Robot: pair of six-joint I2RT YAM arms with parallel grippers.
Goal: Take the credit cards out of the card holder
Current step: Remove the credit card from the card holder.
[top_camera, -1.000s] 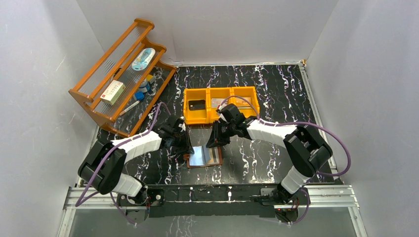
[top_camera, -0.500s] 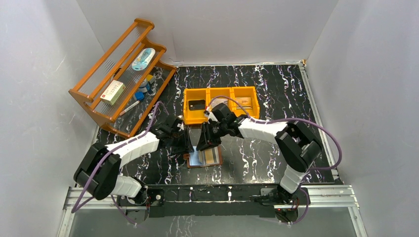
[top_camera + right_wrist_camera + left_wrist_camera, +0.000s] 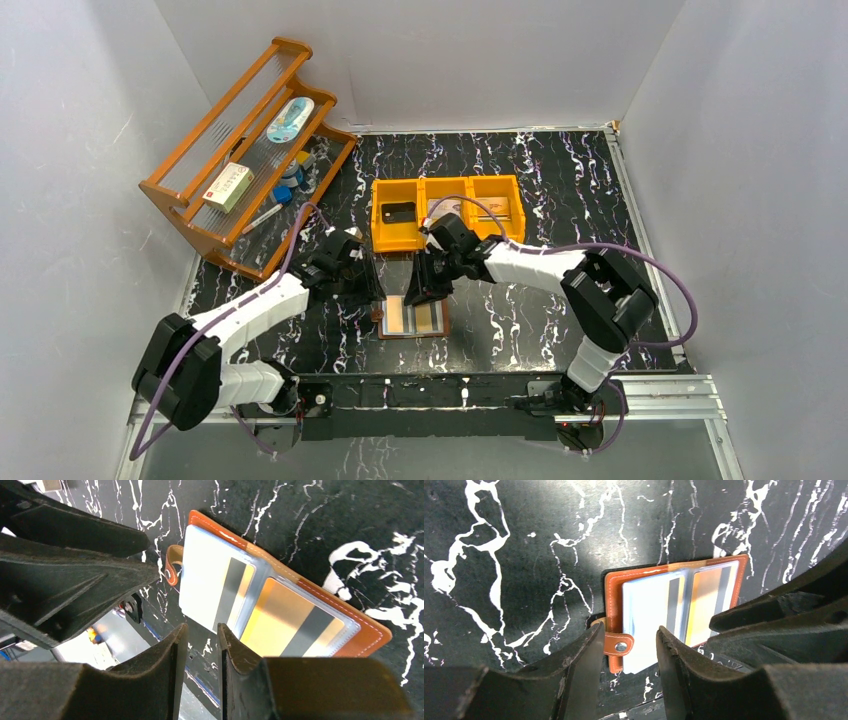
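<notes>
Holder (image 3: 412,317) was found lying open by the near edge of the table (image 3: 540,330), long axis left-right, cards (image 3: 651,620) tucked inside. Left gripper (image 3: 629,630) was parked at its left end, right gripper (image 3: 200,627) just beyond its far side. Both finger pairs were spread, nothing gripped.

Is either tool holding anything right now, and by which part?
Nothing is held. The left tool and right tool both hang open over the card holder lying open on the table; its snap tab shows ungripped.
</notes>
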